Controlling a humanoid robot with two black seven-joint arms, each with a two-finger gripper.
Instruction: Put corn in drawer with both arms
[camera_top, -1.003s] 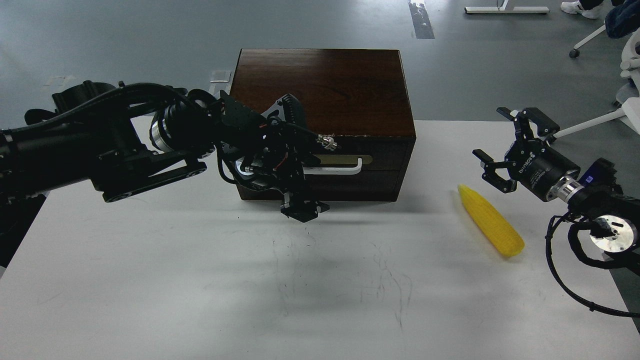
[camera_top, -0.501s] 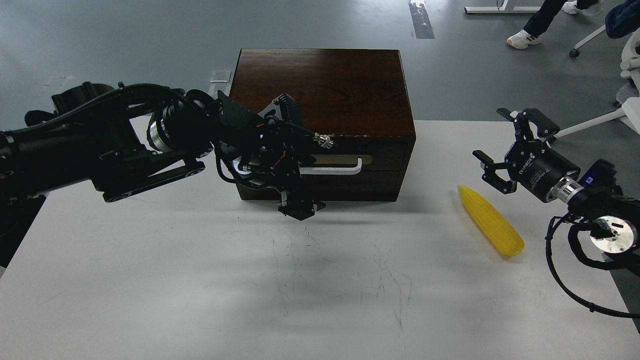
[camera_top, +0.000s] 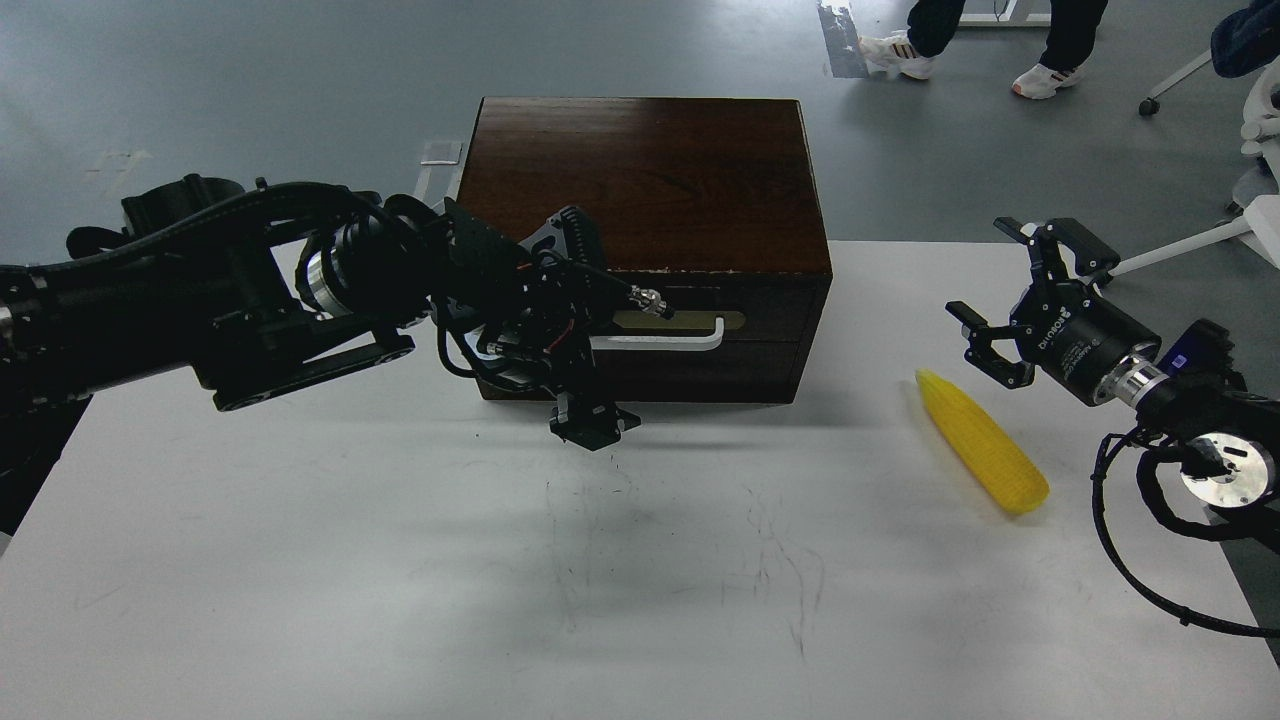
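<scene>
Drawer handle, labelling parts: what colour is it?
White bar handle on a brass-coloured plate; head view.

A lab or office: a bare grey floor (camera_top: 200, 80), a white table (camera_top: 400, 600) scuffed with marks, an office chair (camera_top: 1245, 150) at right, and a person's legs (camera_top: 1000, 30) passing behind.
</scene>
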